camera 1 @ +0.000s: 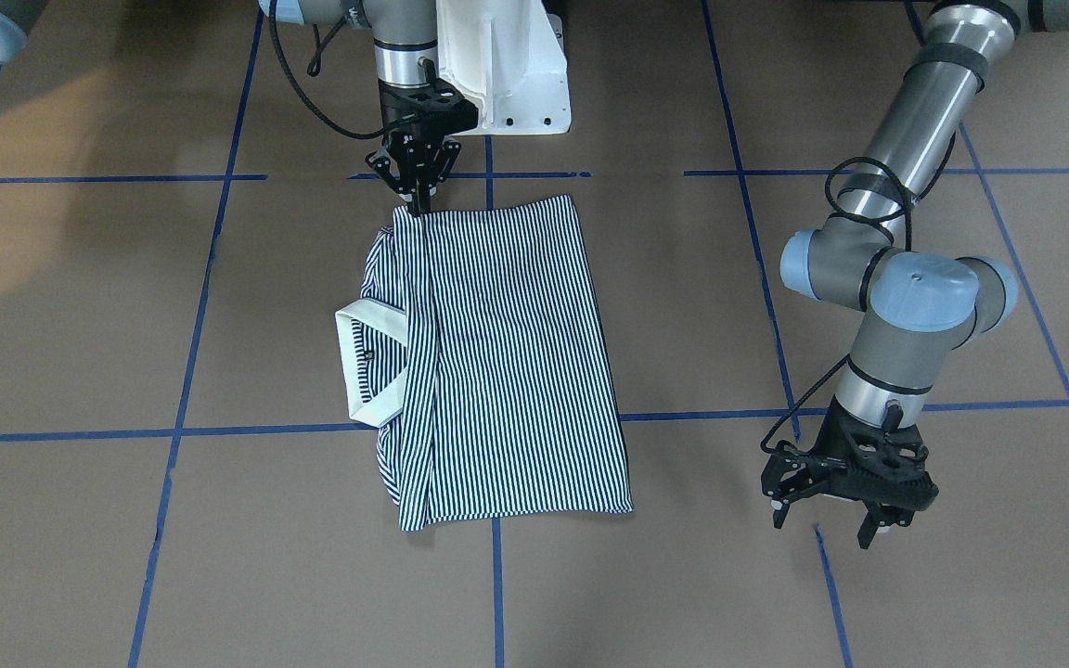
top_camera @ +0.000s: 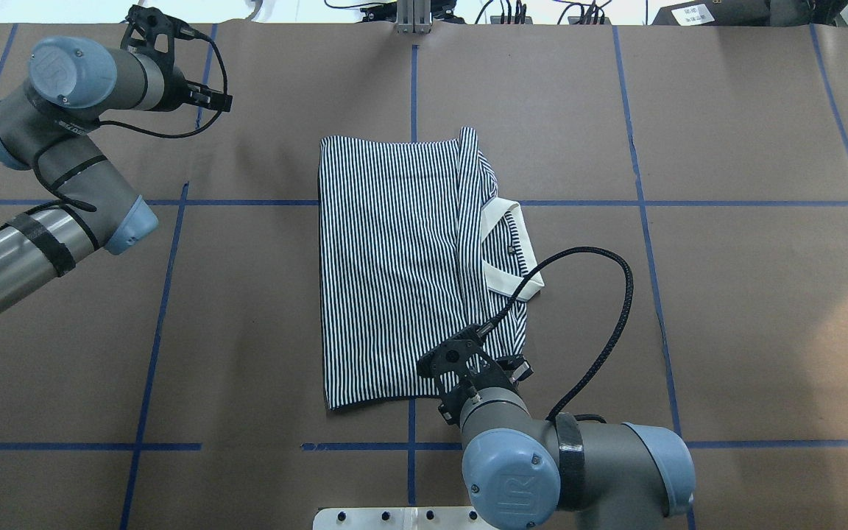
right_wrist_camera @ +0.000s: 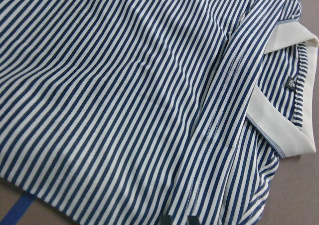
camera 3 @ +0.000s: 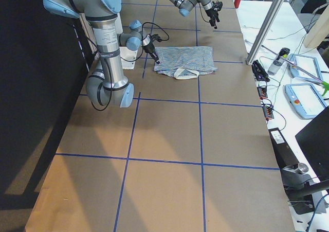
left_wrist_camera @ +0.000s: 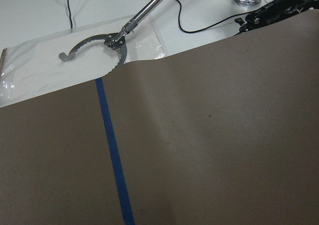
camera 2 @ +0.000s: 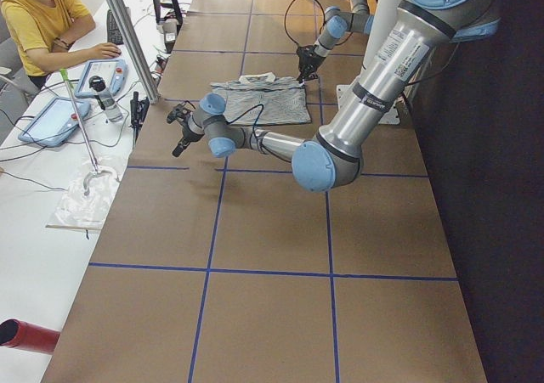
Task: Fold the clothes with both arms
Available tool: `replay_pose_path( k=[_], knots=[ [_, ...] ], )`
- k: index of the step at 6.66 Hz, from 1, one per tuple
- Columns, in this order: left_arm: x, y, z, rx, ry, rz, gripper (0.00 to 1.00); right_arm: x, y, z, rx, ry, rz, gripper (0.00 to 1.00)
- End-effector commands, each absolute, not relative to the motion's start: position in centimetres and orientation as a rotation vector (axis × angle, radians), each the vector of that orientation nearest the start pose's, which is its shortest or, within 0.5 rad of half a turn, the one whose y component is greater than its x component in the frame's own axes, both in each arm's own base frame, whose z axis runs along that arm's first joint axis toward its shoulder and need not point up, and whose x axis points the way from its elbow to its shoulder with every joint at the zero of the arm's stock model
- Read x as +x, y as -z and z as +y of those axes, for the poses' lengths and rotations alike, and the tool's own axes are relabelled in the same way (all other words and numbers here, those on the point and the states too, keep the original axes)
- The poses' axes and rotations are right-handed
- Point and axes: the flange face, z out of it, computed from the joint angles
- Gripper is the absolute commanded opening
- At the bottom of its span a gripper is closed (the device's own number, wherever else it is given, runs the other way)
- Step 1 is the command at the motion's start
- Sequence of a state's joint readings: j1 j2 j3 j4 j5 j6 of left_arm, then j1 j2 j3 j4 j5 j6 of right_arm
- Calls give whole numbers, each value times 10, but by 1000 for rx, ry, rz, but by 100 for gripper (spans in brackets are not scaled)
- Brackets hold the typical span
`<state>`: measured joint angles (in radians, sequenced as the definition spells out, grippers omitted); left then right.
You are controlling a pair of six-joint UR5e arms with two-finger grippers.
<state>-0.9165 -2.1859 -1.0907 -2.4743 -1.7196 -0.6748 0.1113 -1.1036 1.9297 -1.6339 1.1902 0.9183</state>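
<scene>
R tool (camera 1: 418, 199) narrow, tips nearly together, above polo shirt (camera 1: 507, 362) at corner nearest robot base, by fold edge. On R wrist cam I see both tips over stripes. L tool (camera 1: 822, 529) spread wide, holding nothing, over bare worktop (camera 1: 683, 575), well apart from shirt. Shirt folded, lying flat mid-worktop, white collar (camera 1: 377, 320) poking out on robot's R side.
</scene>
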Motion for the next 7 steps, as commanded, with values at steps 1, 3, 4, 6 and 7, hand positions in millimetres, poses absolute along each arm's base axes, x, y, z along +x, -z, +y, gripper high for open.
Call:
replay_pose_path(
  k=[1,3,4,6,7],
  knots=[
    [375,-421,-682,732,-59,746,100,-573,-254,-235,624,387,-556,11],
    [377,-421,-681,731,-62,747,100,-580,-263,-231,614,405,-532,12],
    [378,-421,-681,730,-63,748,100,-581,-264,-231,614,407,-529,17],
    [378,-421,-681,730,-63,748,100,-581,-265,-232,613,406,-525,29],
    [379,-421,-680,730,-65,748,100,-581,-265,-232,614,406,-527,30]
  ],
)
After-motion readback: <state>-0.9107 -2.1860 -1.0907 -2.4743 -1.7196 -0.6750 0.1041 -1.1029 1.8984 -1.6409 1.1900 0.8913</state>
